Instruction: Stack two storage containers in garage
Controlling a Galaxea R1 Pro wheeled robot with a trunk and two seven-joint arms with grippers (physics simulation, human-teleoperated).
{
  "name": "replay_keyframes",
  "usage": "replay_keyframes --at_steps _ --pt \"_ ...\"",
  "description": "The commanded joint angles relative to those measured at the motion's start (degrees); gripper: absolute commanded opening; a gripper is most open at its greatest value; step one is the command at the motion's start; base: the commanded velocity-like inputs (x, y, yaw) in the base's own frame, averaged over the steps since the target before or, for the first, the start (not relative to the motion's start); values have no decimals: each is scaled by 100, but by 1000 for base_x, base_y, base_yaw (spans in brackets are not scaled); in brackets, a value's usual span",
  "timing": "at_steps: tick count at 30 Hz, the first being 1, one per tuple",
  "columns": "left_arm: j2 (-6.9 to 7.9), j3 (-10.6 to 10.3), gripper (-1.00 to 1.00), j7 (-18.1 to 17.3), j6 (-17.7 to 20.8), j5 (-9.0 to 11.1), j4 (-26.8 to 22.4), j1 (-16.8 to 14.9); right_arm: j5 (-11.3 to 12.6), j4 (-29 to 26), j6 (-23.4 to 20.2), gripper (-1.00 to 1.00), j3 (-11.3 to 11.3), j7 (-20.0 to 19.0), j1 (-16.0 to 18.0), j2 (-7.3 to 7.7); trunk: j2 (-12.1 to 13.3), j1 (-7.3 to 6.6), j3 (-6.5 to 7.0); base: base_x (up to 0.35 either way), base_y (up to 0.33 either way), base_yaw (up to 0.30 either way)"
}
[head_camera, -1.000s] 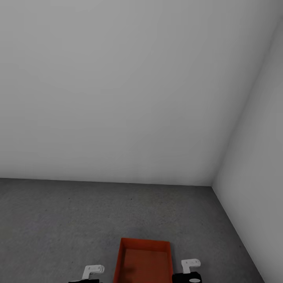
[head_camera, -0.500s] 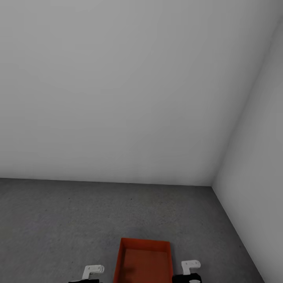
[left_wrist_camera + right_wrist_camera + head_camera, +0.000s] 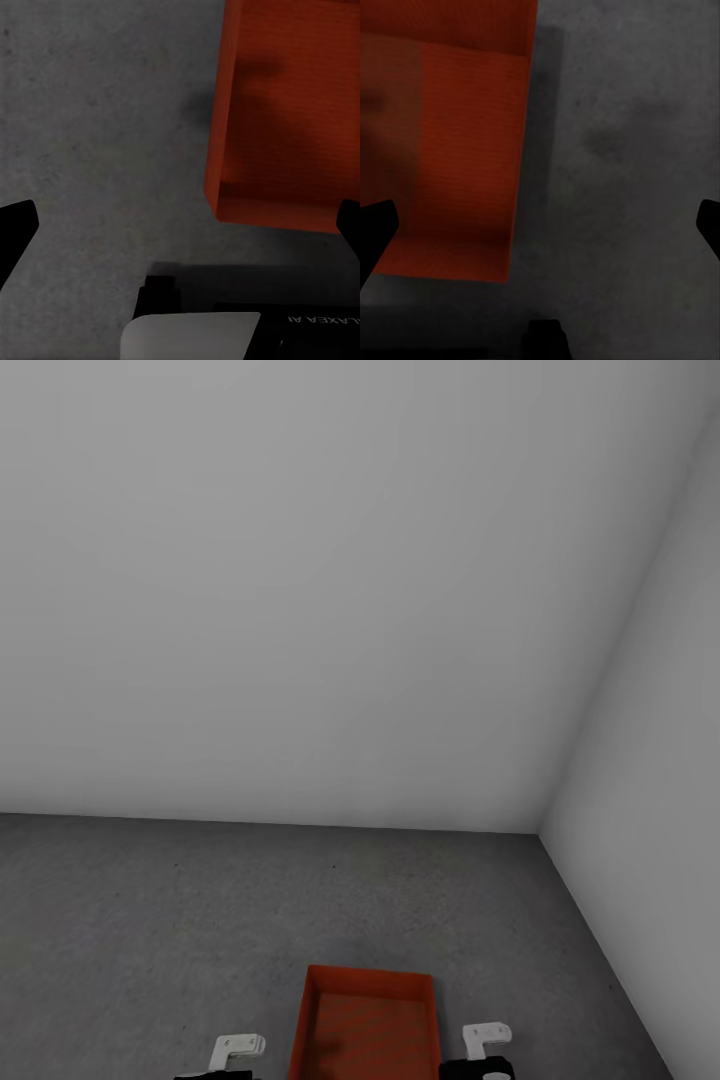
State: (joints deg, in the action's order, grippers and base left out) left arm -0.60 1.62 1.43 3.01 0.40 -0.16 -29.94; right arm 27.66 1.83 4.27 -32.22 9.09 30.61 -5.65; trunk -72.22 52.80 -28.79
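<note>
Both sets of jaws are spread wide with nothing between them: in each wrist view the two dark fingertips sit at opposite edges of the picture, with bare floor and bin between. From the head, the left gripper and the right gripper show at the bottom edge, one on either side of the bin and clear of its walls.

That orange-red bin rests upright on the dark grey speckled floor, open side up and empty inside. In the left wrist view the bin lies beside the gripper, its near corner over the concrete. In the right wrist view the bin lies to one side of the gripper, throwing a soft shadow on the floor along its wall.

Ahead, a plain white-grey wall meets the floor; a second wall closes the corner on the right. Part of the robot's own body, dark with a white panel, shows low in the left wrist view.
</note>
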Motion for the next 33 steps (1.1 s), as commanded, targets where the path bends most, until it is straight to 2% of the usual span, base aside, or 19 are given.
replay_keyframes --at_steps 1,5,15,19,24,27,33 --pt "-1 15 100 15 22 4 -2 -3 56 19 32 100 -48 5 7 -2 -3 0 -5 0 0 0" --pt "-1 14 100 15 22 4 -2 -3 44 19 6 100 -49 18 -6 10 -3 0 -5 0 0 0" --pt "-1 15 100 15 23 4 -2 -3 36 10 -27 100 -56 19 -283 42 -3 0 -5 0 0 0" --pt "-1 14 100 15 24 4 -2 -3 29 10 19 100 -52 9 -707 51 -3 0 -5 0 0 0" --pt "-1 14 100 21 58 4 0 12 27 10 29 100 -49 0 -992 70 -3 0 -5 0 0 0" --pt "-7 14 100 23 49 4 -2 179 27 10 50 100 -49 -3 -1249 109 -3 0 -5 0 0 0" --pt "-10 14 100 0 23 4 -1 536 24 10 63 100 -54 -4 -1442 180 -3 0 -5 0 0 0"
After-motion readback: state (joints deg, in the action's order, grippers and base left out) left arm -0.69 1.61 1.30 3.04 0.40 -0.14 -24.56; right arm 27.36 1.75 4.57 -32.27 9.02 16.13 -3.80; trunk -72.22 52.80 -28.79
